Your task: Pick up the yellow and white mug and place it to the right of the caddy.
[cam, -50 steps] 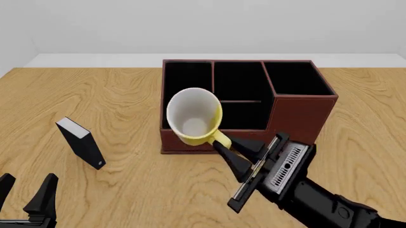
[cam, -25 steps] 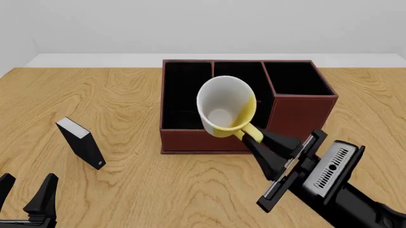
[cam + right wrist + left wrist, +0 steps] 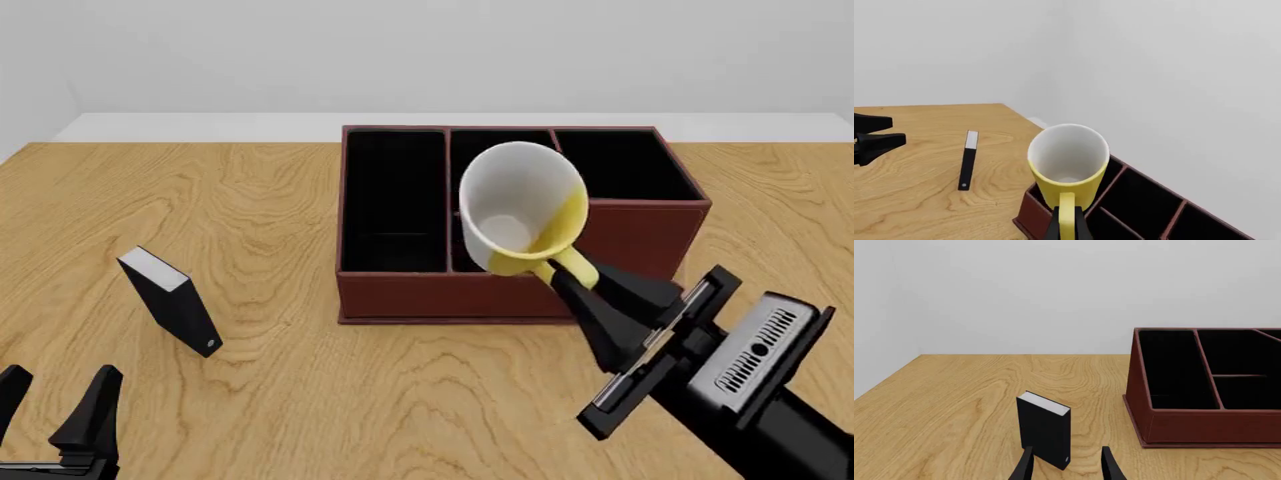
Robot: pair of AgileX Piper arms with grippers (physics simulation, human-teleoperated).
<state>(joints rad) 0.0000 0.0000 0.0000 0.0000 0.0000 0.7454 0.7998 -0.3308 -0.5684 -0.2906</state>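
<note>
My right gripper [image 3: 583, 283] is shut on the yellow loop handle of the yellow and white mug [image 3: 522, 209]. It holds the mug in the air, tilted, its white inside facing the front camera, over the front of the caddy [image 3: 387, 294]. The caddy is a large reddish-brown box with black compartments, its taller section at the right end. The right wrist view shows the mug [image 3: 1067, 172] held by its handle above the caddy [image 3: 1029, 211]. My left gripper [image 3: 54, 405] is open and empty at the near left; its fingertips [image 3: 1024, 466] show in the left wrist view, where the caddy [image 3: 1201, 426] stands at the right.
A small black book-like box with a white edge [image 3: 171, 301] stands upright on the wooden table [image 3: 200, 200], left of the caddy. It is just beyond my left gripper in the left wrist view [image 3: 1044, 430] and also shows in the right wrist view [image 3: 968, 159].
My right gripper has carried the mug to the right and slightly up, from over the caddy's left front to over its middle-right. The left arm has not moved.
</note>
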